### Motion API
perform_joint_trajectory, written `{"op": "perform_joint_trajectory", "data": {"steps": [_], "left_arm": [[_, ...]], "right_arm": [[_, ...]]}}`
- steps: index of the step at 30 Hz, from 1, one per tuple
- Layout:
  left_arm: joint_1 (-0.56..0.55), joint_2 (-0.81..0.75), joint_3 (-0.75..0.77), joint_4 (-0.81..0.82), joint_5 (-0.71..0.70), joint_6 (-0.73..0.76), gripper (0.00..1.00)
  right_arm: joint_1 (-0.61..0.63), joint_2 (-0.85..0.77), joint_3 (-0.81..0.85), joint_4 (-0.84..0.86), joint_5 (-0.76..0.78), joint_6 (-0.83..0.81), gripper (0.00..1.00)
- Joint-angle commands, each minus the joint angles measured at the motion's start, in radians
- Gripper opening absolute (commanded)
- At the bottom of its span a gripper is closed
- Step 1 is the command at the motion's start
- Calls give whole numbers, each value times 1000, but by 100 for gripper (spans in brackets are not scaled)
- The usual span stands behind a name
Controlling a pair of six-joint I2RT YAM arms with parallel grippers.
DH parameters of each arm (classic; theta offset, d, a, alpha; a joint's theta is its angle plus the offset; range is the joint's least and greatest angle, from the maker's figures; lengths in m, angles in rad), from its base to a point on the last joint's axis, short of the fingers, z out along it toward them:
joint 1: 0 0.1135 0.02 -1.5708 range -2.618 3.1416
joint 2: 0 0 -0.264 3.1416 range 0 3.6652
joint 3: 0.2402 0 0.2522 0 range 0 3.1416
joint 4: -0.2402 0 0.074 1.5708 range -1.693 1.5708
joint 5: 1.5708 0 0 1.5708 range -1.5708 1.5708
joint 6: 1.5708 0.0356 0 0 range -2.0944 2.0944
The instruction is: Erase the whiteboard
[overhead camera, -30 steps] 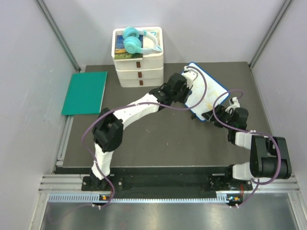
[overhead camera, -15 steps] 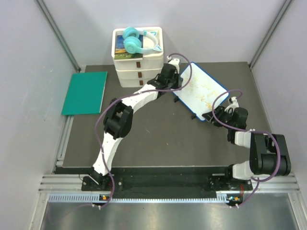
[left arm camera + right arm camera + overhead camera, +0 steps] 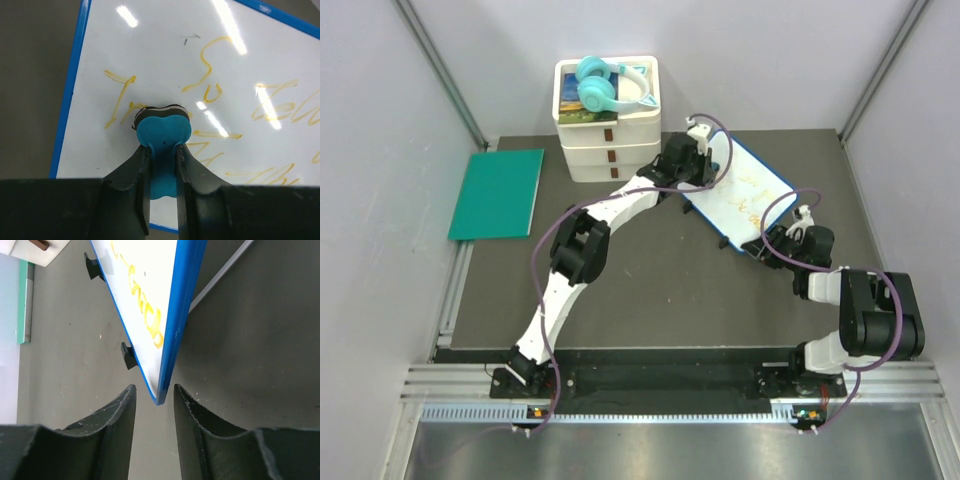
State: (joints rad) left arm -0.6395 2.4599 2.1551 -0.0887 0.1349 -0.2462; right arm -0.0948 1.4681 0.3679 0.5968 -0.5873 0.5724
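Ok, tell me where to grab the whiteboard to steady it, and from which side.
Take the whiteboard by its near corner, on the blue frame, coming from the right gripper's side with a finger on each face. It is thin and propped on black feet, so that corner seems clear of the table; the left gripper's eraser occupies the face.

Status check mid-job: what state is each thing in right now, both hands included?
whiteboard: propped on its black feet, yellow writing mostly unerased.
eraser: clamped in the left hand, felt end against the board.
left hand: shut on the eraser.
right hand: open, fingers either side of the board's corner, gaps showing.
headphones: resting on the stacked boxes.
green mat: lying flat.
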Motion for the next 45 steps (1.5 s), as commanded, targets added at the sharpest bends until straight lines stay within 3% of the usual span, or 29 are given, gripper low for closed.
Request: {"op": "perform_joint_trajectory", "data": {"steps": [1,8,12,18,26,36,45], "left_arm": [[3,7,48,26,14,88,0],[4,7,43,6,25,163,0],[1,20,43,12,107,180,0],[-20,48,40,6,227,188,0],[-110,54,-1,-2,327,237,0],[-314,89,35,-118,208,409,0],[-283,132,81,-172,101,378,0]], "right_arm": [[-8,6,32,26,17,-5,35],[-2,5,26,41,47,14,29],[7,18,37,28,69,20,25],[32,23,58,-2,81,-2,0],[35,21,62,-8,95,-6,0],[44,20,66,-19,99,-14,0],[50,20,68,-25,101,-22,0]]}}
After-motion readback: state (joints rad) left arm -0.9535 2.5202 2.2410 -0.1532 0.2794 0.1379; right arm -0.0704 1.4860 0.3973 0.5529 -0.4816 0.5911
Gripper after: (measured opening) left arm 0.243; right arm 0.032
